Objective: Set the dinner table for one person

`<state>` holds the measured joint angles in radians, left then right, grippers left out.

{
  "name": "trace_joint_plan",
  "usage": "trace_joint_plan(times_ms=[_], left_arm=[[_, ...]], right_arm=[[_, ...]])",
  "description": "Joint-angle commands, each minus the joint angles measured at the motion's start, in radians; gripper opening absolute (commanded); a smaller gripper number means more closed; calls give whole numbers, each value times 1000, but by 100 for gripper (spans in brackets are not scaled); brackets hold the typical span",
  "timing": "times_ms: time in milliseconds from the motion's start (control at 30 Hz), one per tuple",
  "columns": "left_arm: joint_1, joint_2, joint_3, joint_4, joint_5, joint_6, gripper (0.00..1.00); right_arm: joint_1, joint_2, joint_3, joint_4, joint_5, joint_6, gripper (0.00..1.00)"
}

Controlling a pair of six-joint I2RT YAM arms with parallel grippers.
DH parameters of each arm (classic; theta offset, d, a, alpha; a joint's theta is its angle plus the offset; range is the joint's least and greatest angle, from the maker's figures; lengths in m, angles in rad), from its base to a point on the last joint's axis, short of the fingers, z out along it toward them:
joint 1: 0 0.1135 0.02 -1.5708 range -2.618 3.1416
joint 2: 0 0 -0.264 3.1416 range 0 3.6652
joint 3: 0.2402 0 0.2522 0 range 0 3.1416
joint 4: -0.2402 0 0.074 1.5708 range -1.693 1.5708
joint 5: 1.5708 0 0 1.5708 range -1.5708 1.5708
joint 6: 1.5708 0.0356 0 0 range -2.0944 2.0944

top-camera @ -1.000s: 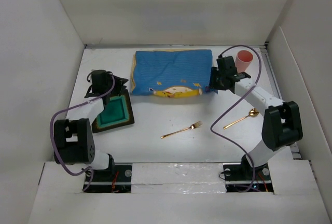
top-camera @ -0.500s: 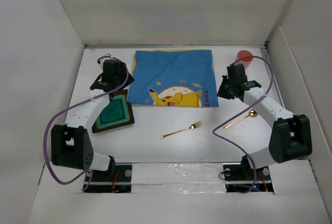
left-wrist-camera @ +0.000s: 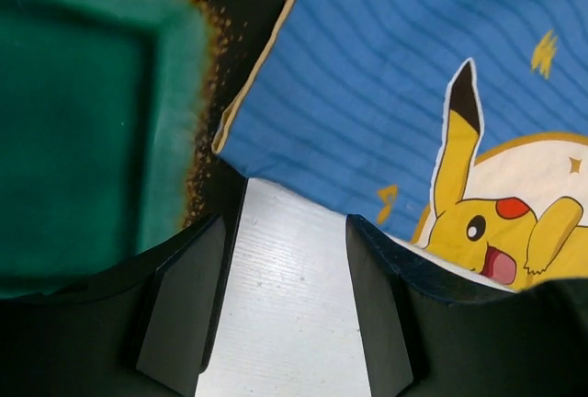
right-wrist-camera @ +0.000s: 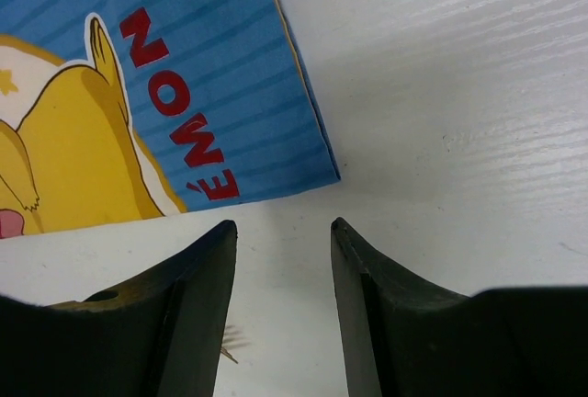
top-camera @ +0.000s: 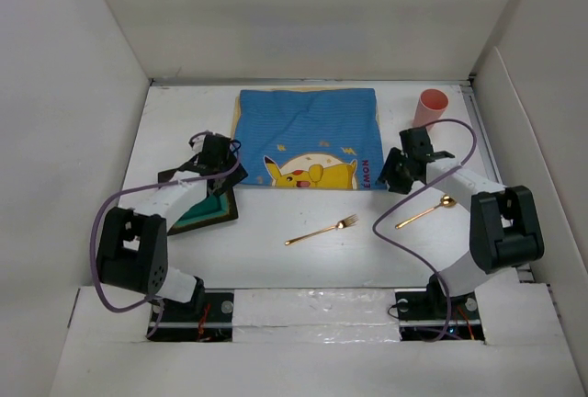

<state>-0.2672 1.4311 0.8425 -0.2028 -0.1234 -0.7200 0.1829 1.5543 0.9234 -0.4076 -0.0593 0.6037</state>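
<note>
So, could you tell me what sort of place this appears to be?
Probably a robot lab's mock dining station, not a real dining room: a white dinner table boxed in by white panels, two robot arms bolted at its near edge, and a Pikachu placemat, gold fork and pink cup on it.

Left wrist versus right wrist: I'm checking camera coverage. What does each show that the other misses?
Only the left wrist view: the green dish with its dark rim, and Pikachu's eye and red cheek. Only the right wrist view: red lettering at a corner of the blue placemat. Both: the placemat, white dinner table, and an open gripper: left gripper, right gripper.
</note>
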Motion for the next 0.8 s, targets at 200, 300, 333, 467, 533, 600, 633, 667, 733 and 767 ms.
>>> trace_joint_plan(times_ms=[200, 300, 333, 467, 533, 600, 633, 667, 733, 767], left_arm=[[-68, 41, -19, 106, 58, -176, 54], [-92, 81, -22, 92, 12, -194, 54], [-92, 91, -48, 100, -10, -209, 54], [-64, 91, -104, 118, -58, -211, 54], [-43, 80, -118, 120, -85, -207, 54], [-30, 48, -125, 109, -143, -190, 54], [-15, 39, -123, 102, -156, -184, 54], [24, 23, -128, 103, -153, -174, 54], [74, 14, -137, 105, -125, -167, 54], [92, 6, -143, 112, -119, -161, 55]], right_arm=[[-7, -14, -27, 90, -22, 34, 52], [-7, -40, -34, 95, -27, 33, 52], [-7, -42, -34, 95, -30, 27, 52], [-7, -66, -34, 102, -46, 10, 52], [-7, -62, -24, 95, -53, 2, 52], [-7, -57, -18, 92, -54, -4, 52], [-7, -57, -15, 90, -53, -7, 52], [-7, -53, -14, 89, -51, -10, 53], [-7, -48, -14, 82, -47, -13, 54], [-7, -36, -12, 79, -37, -13, 54]])
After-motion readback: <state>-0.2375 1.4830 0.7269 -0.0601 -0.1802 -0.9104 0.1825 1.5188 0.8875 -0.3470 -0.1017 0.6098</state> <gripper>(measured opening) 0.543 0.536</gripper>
